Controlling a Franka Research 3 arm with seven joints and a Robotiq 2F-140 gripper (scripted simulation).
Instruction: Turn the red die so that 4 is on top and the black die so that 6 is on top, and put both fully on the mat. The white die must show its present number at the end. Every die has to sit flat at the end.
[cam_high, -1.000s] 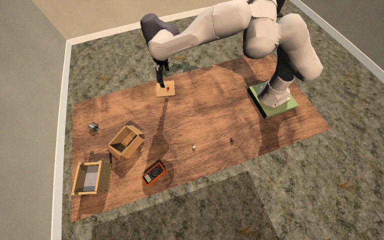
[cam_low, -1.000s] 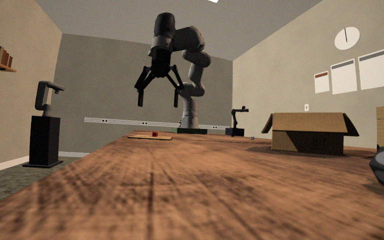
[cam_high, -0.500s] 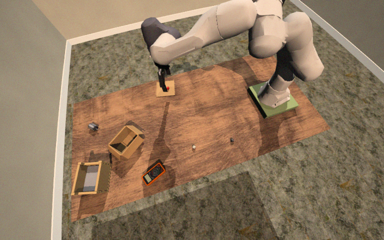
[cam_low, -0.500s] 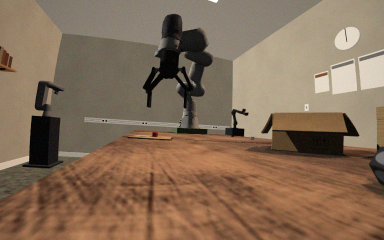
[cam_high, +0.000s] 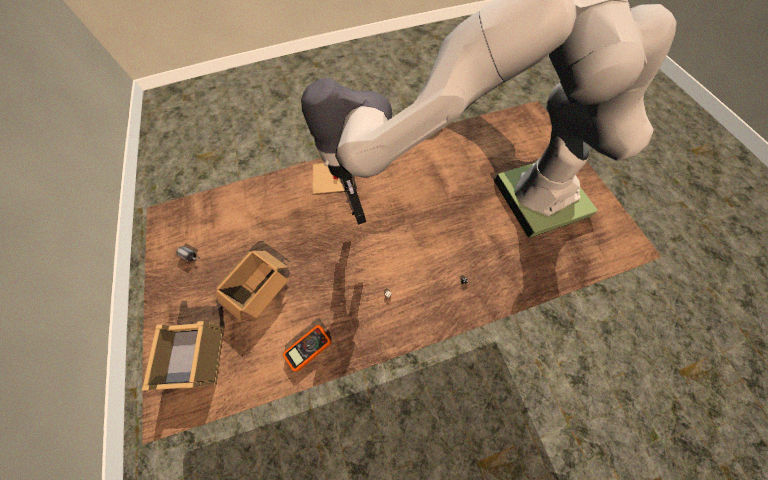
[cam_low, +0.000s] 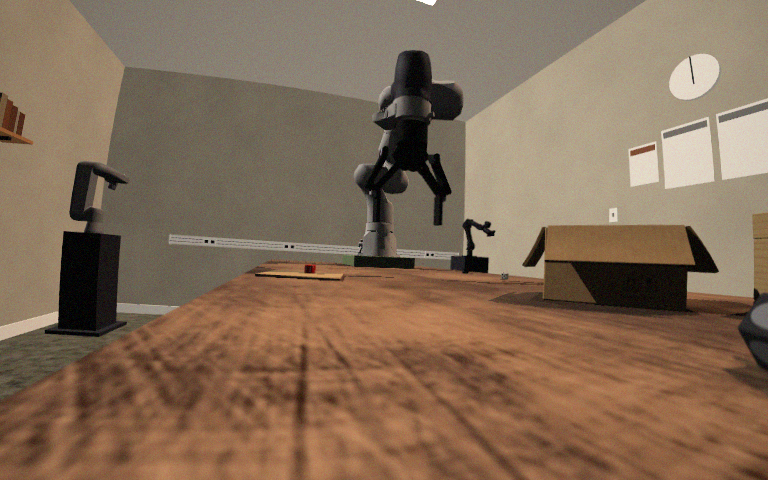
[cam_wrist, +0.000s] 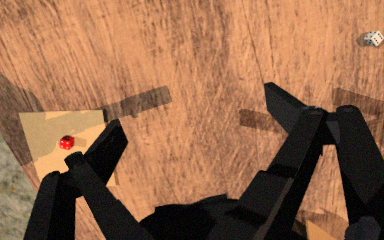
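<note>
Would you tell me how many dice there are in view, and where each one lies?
3: the red die on the mat, the white die and the black die off it, on the table.
</note>
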